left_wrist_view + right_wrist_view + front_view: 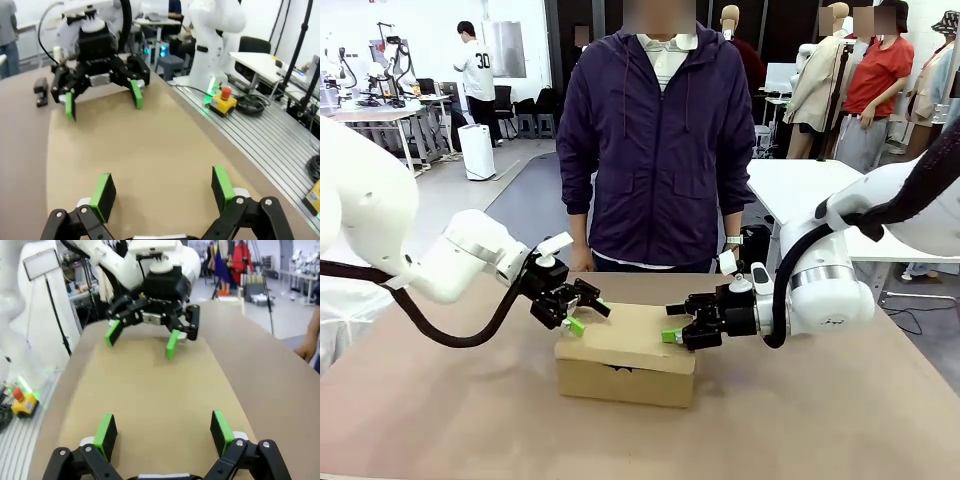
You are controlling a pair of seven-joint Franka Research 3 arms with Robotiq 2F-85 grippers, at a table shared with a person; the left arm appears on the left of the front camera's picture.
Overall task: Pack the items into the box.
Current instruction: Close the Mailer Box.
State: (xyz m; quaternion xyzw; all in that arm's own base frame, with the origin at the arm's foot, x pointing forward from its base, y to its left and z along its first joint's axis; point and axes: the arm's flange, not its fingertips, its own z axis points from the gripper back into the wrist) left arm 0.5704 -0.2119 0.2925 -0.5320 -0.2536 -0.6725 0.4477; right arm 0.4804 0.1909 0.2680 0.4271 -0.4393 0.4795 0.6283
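- The box (625, 355) sat at centre frame in the front view with its lid down; we could not see inside.
- We saw no knife or pouch out on the table (840, 420), so packing looked done or nearly so.
- Our left gripper (582, 312) and right gripper (676, 325) hovered at opposite lid ends, jaws spread, holding nothing.
- Left to do, we judged: confirm the lid is seated.

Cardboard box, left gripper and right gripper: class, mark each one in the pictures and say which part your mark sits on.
Cardboard box (635, 340): front view, on its closed top flap.
Left gripper (588, 315): front view, midway between its open fingers, over the box's left end.
Right gripper (677, 325): front view, midway between its open fingers, over the box's right end.
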